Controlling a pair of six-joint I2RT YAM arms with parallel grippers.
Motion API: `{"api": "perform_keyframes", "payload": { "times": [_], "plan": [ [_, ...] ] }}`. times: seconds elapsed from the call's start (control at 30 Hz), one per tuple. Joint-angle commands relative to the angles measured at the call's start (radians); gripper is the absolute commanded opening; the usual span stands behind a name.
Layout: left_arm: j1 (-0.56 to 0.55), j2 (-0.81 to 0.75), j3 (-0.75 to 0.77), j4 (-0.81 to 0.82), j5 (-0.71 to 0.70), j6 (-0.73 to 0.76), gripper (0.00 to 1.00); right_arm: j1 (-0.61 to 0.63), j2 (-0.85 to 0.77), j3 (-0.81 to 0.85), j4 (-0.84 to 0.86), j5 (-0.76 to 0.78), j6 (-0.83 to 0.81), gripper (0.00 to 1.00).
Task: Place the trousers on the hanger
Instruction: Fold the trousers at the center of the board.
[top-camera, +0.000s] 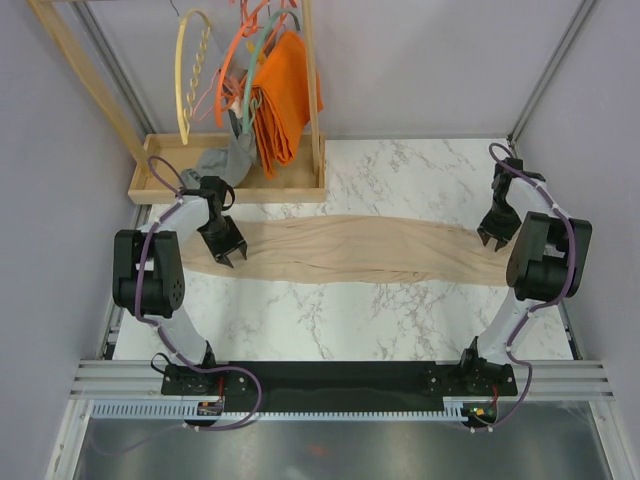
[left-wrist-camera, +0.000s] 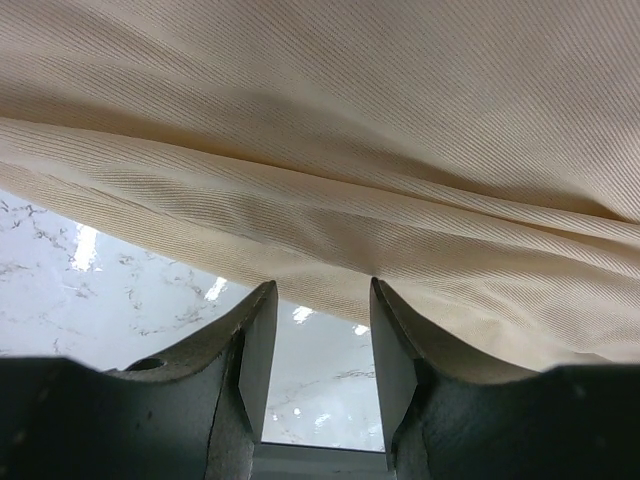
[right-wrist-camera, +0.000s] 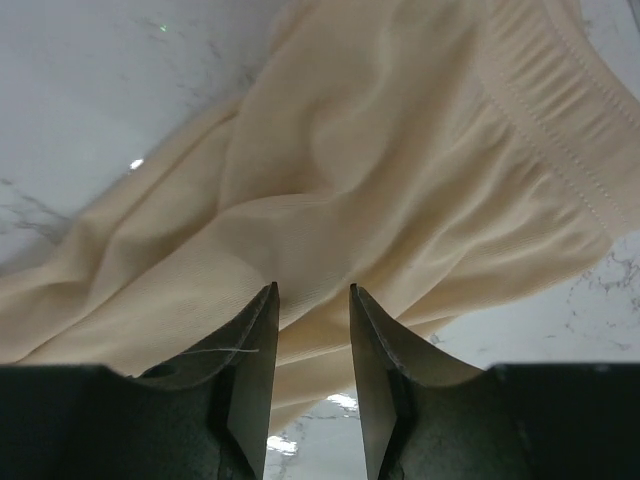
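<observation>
- The trousers (top-camera: 360, 250) lie flat across the middle of the table (top-camera: 330, 330), stretched from near its left edge to near its right edge. The elastic waistband (right-wrist-camera: 545, 110) is at the right end.
- None of the fabric is on the hanger (top-camera: 193, 75). It hangs from the wooden rack (top-camera: 75, 70) above the far left corner, well apart from the garment.
- The left gripper (left-wrist-camera: 322, 290) stands about half open at the edge of the leg end. Bare marble shows between its jaws, so it holds nothing. Closing here could catch only the thin edge or miss it, and the cloth would slip out on the lift.
- The right gripper (right-wrist-camera: 312, 292) is also partly open, just over the waist end. Fabric shows through the gap but is not pinched. A shallow bite could take one layer only and leave the rest of the waist to sag.
- The fabric looks long, thin and limp. Lifted by its two ends, it would likely droop in the middle, drag on the marble or fold unevenly over the bar.
- The hanger hangs freely on a thin hook, near the orange hangers (top-camera: 225, 90), a teal hanger (top-camera: 248, 80) and the orange cloth (top-camera: 285, 100). A push from the trousers could swing it, knock it off or snag its neighbours.
- A trailing leg could catch the grey garment (top-camera: 225, 160) in the wooden tray (top-camera: 290, 190) below.
</observation>
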Motion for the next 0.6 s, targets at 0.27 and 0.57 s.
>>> {"api": "perform_keyframes", "payload": {
  "times": [0.27,0.57],
  "plan": [
    [0.035,0.039,-0.005,0.043,-0.011,0.053,0.50,-0.089,-0.057,-0.054,0.096,-0.084,-0.014,0.41],
    [0.245,0.100,-0.103,0.074,0.079,0.067,0.49,-0.159,0.017,-0.017,0.113,-0.062,-0.012,0.50]
  ]
}}
